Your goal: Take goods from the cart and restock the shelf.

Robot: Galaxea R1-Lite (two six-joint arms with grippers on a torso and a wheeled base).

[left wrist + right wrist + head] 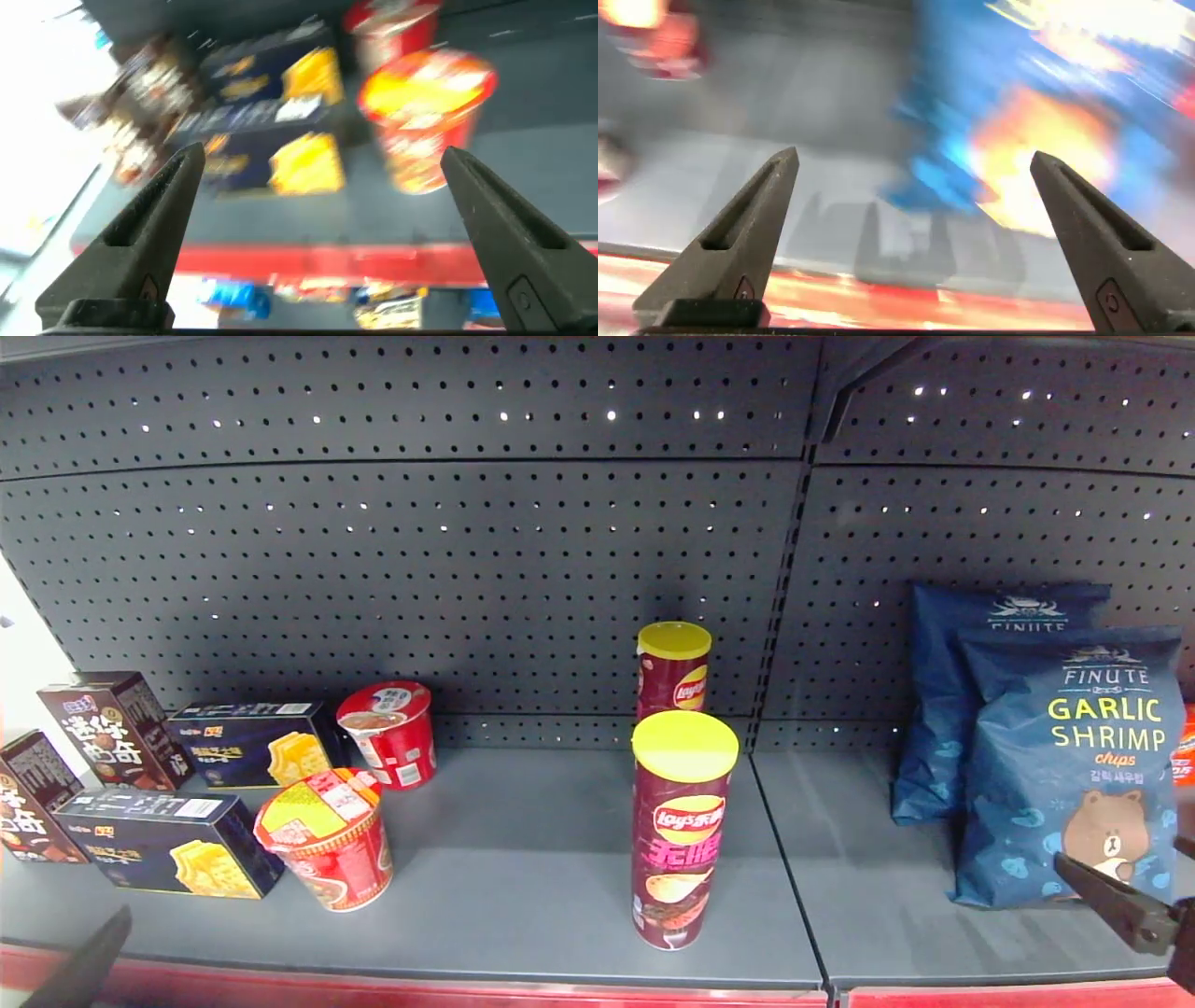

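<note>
On the grey shelf (523, 859), head view: two blue chip bags (1064, 756) stand at right and two chip cans (681, 831) stand upright at centre, one behind the other, long axes vertical. The left wrist view adds blurred packages (374, 303) below the shelf's red edge. There the left gripper (320, 154) gapes wide and empty before an upright noodle cup (425, 117); the right gripper (915, 157), equally wide, faces the bags.

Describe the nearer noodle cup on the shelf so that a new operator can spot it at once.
Find the grey shelf with the perforated back panel and look at its left half, where dark boxes lie. The noodle cup stands near the front edge, just right of the front dark blue box. Its lid is yellow and red, while the red cup behind it has a mostly red lid.
</note>
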